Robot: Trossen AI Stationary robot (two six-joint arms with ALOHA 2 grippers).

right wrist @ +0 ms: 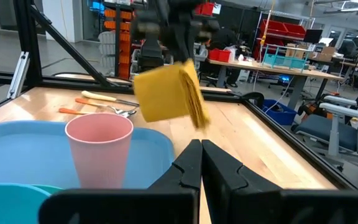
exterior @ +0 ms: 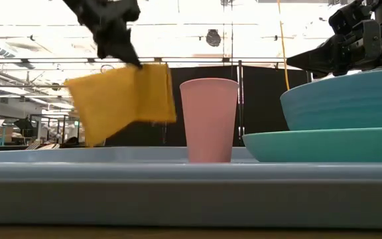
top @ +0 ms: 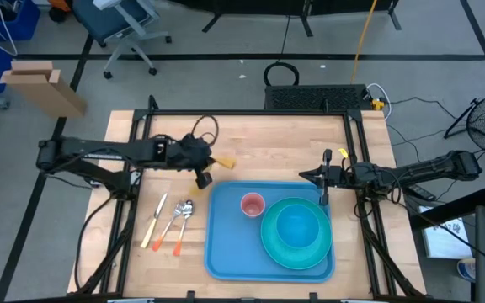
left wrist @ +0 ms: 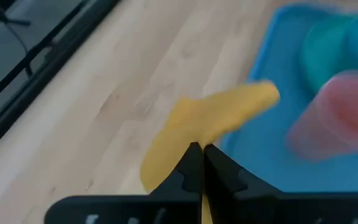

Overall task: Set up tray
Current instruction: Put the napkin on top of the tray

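Observation:
My left gripper (top: 207, 168) is shut on a folded yellow napkin (top: 225, 162) above the bare wood just beyond the blue tray's (top: 226, 252) far left corner. The napkin also shows in the low view (exterior: 121, 99) and the right wrist view (right wrist: 166, 93). On the tray stand a pink cup (top: 253, 204) and a turquoise bowl (top: 297, 227) set on a round turquoise plate (top: 276, 248). My right gripper (top: 324, 194) is shut and empty over the tray's far right corner. My left gripper pinches the napkin's upper edge (exterior: 138, 66) between its two fingers, coming from above at a slant. Several folded layers show at its side (right wrist: 196, 109). The napkin hangs below the fingers, tilted, clear of the table and the tray.
A fork, a spoon and a knife with orange and yellow handles (top: 171, 220) lie on the wood to the left of the tray. Black frame rails (top: 369, 219) run along the table's left and right sides. Bare wood (top: 268, 147) lies beyond the tray.

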